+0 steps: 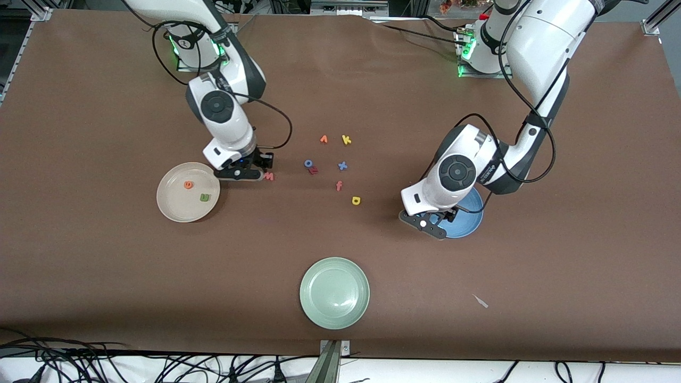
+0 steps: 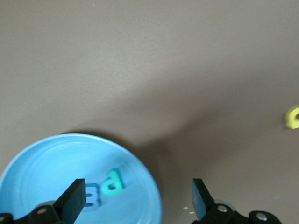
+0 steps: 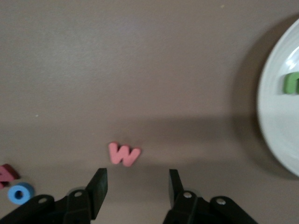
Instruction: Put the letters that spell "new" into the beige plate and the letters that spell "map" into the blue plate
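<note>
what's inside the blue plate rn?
In the blue plate: a teal p and a blue m, partly hidden by a finger of the left gripper, open over the plate. Nothing else visible; the front view is mostly covered.

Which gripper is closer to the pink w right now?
Right. The right gripper hangs part open above the table beside the pink w, next to the beige plate. The left gripper, open, is over the blue plate, well away toward the left arm's end.
</note>
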You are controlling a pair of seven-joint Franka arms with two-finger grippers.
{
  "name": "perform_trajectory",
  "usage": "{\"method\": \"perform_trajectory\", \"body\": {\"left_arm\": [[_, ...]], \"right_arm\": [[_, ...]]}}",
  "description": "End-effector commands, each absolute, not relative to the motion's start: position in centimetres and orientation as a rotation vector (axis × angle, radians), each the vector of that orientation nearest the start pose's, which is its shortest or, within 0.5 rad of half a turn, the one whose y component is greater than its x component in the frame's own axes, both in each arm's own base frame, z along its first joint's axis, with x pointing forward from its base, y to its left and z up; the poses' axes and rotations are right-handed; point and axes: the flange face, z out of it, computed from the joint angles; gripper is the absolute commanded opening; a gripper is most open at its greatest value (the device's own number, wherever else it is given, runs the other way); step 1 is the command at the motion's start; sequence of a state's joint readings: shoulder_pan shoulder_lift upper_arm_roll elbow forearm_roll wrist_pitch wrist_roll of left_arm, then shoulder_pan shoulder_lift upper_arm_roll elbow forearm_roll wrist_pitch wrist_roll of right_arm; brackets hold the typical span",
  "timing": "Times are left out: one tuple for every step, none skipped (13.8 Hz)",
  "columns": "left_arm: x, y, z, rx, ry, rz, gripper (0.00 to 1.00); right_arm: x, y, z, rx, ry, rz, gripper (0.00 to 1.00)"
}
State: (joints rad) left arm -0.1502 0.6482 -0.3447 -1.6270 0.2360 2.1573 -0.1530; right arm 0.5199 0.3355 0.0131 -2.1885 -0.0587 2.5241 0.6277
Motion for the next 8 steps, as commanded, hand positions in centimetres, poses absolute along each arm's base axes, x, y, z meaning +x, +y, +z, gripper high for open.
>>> {"method": "perform_trajectory", "body": {"left_arm": [[61.3,-30.9,26.5,-3.103,0.487,0.092,1.00],[61.4,-31.6,26.9,-3.112,0.464,0.079,1.00],[61.4,-31.7,26.6,-3.129,0.433,0.094,1.00],[61.4,-31.8,26.6,-3.152,0.404,0.105,1.00],[61.1,-32.3,26.5,-3.168,0.393,0.116,1.00],[60.8,-32.9,25.8,-3.183,0.362,0.140,1.00],[60.3,-33.5,25.1,-3.184,0.340,0.158,1.00],[59.3,-35.3,24.7,-3.182,0.343,0.168,1.00]], "right_arm": [[48.8,29.6,21.2,-3.148,0.125,-0.060,0.61],[48.6,29.5,20.5,-3.149,0.122,-0.058,0.61],[48.7,29.4,20.2,-3.147,0.124,-0.062,0.61],[48.7,29.4,19.9,-3.144,0.123,-0.067,0.61],[48.6,29.4,19.5,-3.141,0.124,-0.070,0.61],[48.6,29.4,19.0,-3.139,0.126,-0.071,0.61],[48.6,29.4,18.6,-3.136,0.145,-0.075,0.61],[48.5,29.5,18.4,-3.132,0.161,-0.078,0.61]]}}
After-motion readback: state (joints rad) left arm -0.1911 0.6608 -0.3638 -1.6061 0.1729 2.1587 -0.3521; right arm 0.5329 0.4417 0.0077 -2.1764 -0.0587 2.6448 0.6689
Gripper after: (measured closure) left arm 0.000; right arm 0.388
